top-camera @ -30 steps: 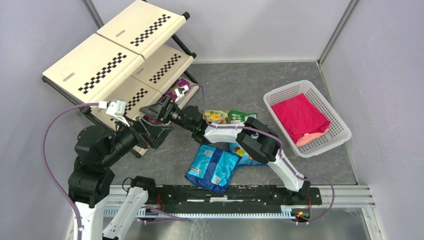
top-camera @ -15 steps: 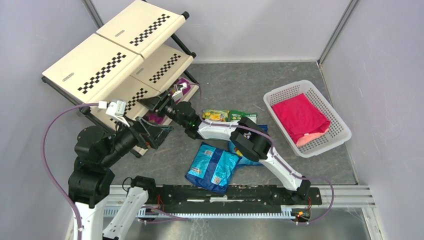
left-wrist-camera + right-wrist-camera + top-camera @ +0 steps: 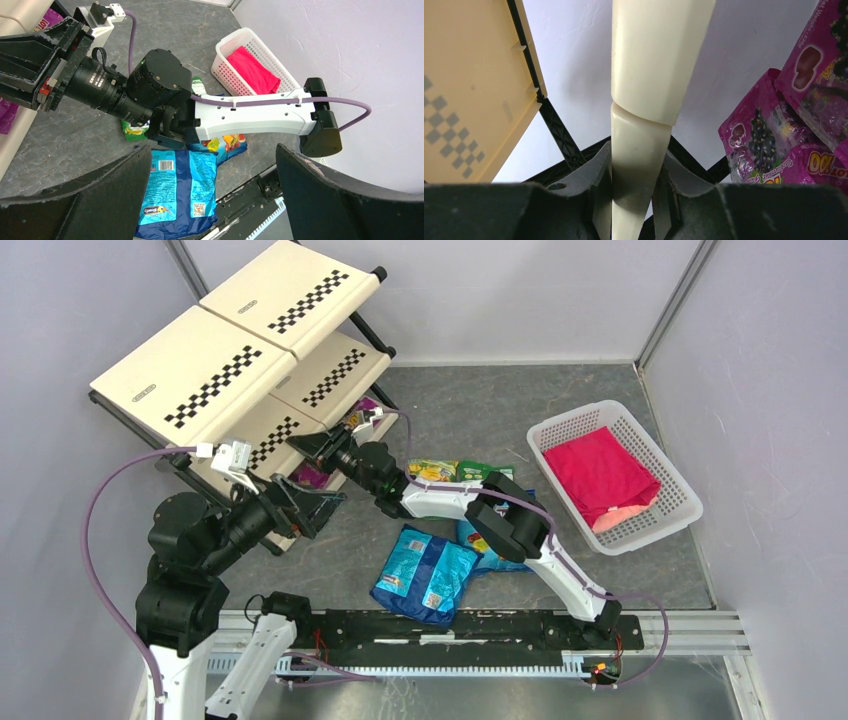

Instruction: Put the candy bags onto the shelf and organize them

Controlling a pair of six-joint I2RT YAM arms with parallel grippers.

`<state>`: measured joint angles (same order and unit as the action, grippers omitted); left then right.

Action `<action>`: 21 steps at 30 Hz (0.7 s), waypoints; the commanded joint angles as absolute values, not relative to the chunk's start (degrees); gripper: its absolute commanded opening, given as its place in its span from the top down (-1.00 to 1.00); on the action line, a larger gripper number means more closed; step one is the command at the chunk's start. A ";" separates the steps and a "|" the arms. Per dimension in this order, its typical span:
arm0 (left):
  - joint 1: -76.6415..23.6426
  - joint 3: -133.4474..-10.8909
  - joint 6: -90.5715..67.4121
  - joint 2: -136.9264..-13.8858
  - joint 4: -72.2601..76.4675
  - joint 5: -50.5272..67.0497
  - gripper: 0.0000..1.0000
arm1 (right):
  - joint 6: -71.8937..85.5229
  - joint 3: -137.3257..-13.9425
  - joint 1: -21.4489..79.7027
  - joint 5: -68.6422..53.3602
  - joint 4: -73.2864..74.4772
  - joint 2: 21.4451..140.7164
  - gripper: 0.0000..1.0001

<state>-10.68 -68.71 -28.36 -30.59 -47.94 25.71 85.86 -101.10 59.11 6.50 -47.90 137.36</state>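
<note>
Purple candy bags [image 3: 774,145] lie inside the shelf [image 3: 215,380], under its panels. Blue bags [image 3: 425,575] and green bags [image 3: 455,472] lie on the table [image 3: 480,410]. The basket [image 3: 680,510] holds a red cloth [image 3: 600,475]. The right gripper [image 3: 636,185] clamps a cream panel edge of the shelf. The left gripper [image 3: 212,150] gapes wide, holding nothing.

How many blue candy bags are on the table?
2. One blue bag lies by the front rail; a second blue bag pokes out under the right arm. More may be hidden.

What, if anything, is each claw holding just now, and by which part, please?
The right claw pinches the thin edge of a cream shelf panel. The left claw is open and holds nothing.
</note>
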 commanded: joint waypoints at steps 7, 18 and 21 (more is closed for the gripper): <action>-10.46 -70.09 -31.29 -32.71 -47.46 25.44 -0.98 | 82.06 -100.92 56.03 10.47 -46.88 129.87 0.99; -10.46 -70.22 -30.84 -34.28 -46.49 26.41 -0.99 | 80.68 -96.31 55.47 10.34 -46.75 125.22 0.99; -10.46 -70.19 -30.44 -34.51 -46.45 26.53 -0.99 | 80.29 -92.26 55.29 11.09 -48.62 122.55 0.99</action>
<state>-10.68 -68.73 -29.47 -33.98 -47.92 25.78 85.60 -95.09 57.89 5.50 -42.13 130.96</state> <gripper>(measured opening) 0.992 0.341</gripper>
